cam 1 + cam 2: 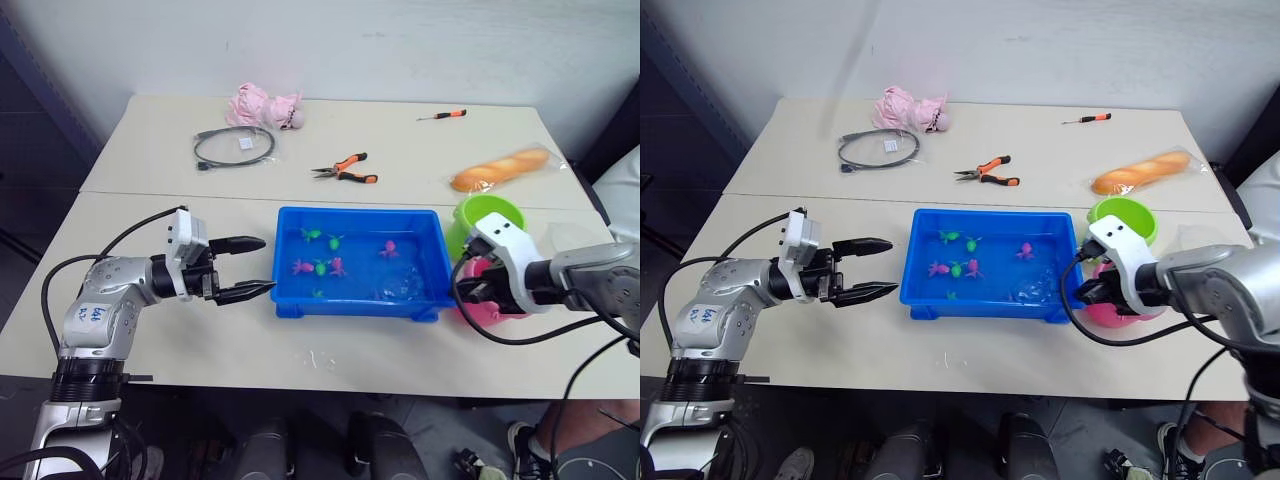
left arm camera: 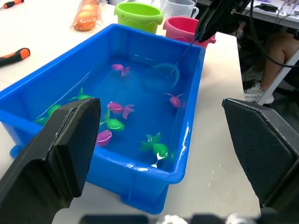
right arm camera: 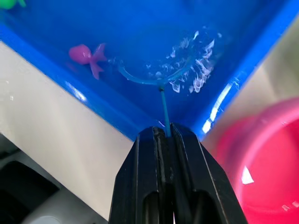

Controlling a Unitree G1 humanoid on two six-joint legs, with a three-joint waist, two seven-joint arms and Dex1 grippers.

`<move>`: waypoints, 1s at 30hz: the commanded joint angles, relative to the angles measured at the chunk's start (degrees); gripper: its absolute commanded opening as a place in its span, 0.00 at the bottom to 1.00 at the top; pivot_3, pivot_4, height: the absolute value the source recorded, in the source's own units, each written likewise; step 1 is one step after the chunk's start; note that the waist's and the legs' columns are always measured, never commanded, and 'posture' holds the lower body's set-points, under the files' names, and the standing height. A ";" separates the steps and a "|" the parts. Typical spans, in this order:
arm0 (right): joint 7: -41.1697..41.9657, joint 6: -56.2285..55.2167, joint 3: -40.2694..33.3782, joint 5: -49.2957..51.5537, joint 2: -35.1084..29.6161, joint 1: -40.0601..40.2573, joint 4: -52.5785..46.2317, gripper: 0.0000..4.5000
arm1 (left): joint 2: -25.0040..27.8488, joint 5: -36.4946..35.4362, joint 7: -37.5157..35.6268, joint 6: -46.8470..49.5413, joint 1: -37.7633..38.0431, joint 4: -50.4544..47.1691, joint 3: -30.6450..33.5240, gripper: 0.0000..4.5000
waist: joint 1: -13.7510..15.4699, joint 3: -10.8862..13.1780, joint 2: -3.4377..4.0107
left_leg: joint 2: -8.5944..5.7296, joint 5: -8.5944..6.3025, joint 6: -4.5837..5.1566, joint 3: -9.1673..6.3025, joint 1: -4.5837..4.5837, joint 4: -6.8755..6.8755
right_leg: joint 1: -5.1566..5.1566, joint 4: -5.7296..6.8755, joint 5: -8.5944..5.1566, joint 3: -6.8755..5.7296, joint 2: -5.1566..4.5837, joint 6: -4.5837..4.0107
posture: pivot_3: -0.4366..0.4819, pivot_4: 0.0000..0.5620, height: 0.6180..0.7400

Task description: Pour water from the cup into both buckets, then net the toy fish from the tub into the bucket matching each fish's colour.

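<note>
Left eye view: the blue tub point(image 1: 360, 262) sits mid-desk point(image 1: 150, 170) with pink and green fish point(image 1: 320, 266) in water. The left tool point(image 1: 255, 268) hangs just left of the tub, fingers spread, empty. The right tool point(image 1: 478, 290) is at the tub's right end, over the pink bucket point(image 1: 482, 308); the green bucket point(image 1: 487, 214) stands behind it. Pliers point(image 1: 345, 170), a cable point(image 1: 232, 146), a screwdriver point(image 1: 442, 116) and a bread loaf point(image 1: 500, 169) lie farther back.

Left wrist view: a clear cup point(image 2: 181, 7) stands beside the buckets.

Right wrist view: the right tool's fingers point(image 3: 140, 186) are clamped on the net point(image 3: 161, 74), whose hoop is dipped in the water next to a pink fish.
</note>
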 commanded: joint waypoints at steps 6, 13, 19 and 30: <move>-7.58 -4.24 -1.08 -6.81 8.26 -1.91 3.62 0.00 | 0.34 -0.81 0.56 -0.28 0.17 -1.95 0.31 0.99 | -0.18 0.00 0.00 | -0.01 0.00 0.00 0.04 -0.02 0.00 | -0.01 0.06 0.00 0.00 0.03 0.00 | 0.48 0.27 1.00; -8.18 -13.07 -2.91 -8.43 13.77 1.17 4.66 0.00 | 0.70 -0.37 0.19 -0.51 -2.30 0.43 0.20 0.99 | -0.13 0.00 0.00 | -0.01 0.00 0.00 0.05 -0.02 -0.01 | -0.02 0.06 0.01 0.00 0.07 0.01 | 0.48 0.27 1.00; -7.38 -22.50 -2.69 -9.74 16.45 4.43 5.54 0.00 | 4.41 1.99 -4.96 -2.65 -7.88 8.21 -0.92 0.99 | -0.20 0.00 0.00 | -0.02 0.01 0.01 0.09 -0.04 -0.01 | -0.04 0.06 0.02 -0.03 0.12 0.04 | 0.48 0.27 1.00; 2.75 -38.97 -7.57 -7.49 12.34 15.76 -3.13 0.00 | 8.58 1.96 -15.68 -4.14 -10.88 12.51 -2.64 0.99 | -0.16 0.00 0.00 | 0.00 -0.04 0.08 0.21 -0.08 -0.05 | -0.11 0.01 0.06 -0.10 0.18 0.11 | 0.48 0.27 1.00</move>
